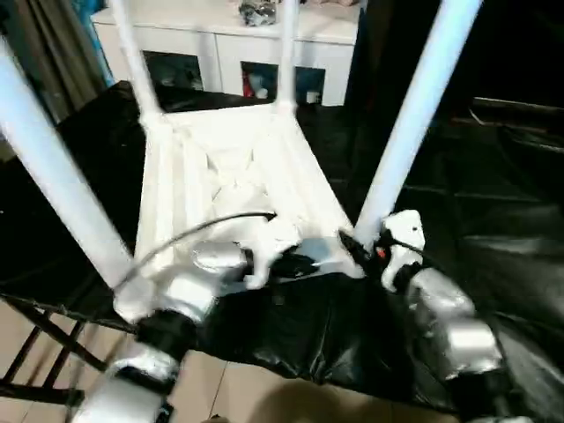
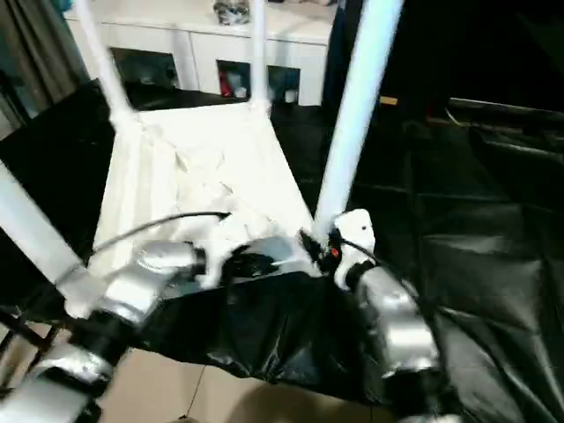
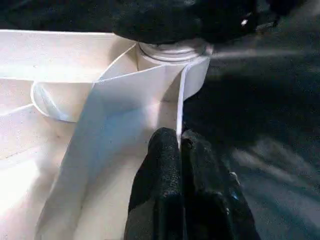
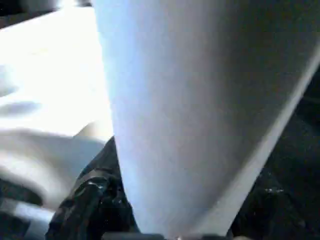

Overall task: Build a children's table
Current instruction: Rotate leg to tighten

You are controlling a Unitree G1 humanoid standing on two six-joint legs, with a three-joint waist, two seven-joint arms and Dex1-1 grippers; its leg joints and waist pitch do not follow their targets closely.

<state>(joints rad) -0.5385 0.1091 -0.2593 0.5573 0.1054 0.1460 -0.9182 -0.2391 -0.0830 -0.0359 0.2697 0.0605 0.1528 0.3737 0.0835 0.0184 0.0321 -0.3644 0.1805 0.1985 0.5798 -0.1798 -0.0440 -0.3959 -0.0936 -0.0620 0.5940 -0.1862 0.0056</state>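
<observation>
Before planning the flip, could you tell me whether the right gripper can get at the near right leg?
Probably yes: the right gripper sits at the base of the near right leg, with nothing between.

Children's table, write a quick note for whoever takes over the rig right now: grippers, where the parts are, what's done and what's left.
Left gripper: shut, pinching the thin rim of the tabletop near a corner socket.
Right gripper: at the base of the near right leg; grip unclear.
Tabletop lies underside up on the black sheet.
Done: four legs stand in the corner sockets.
Left: check the near right leg is seated, then probably turn the table upright.
</observation>
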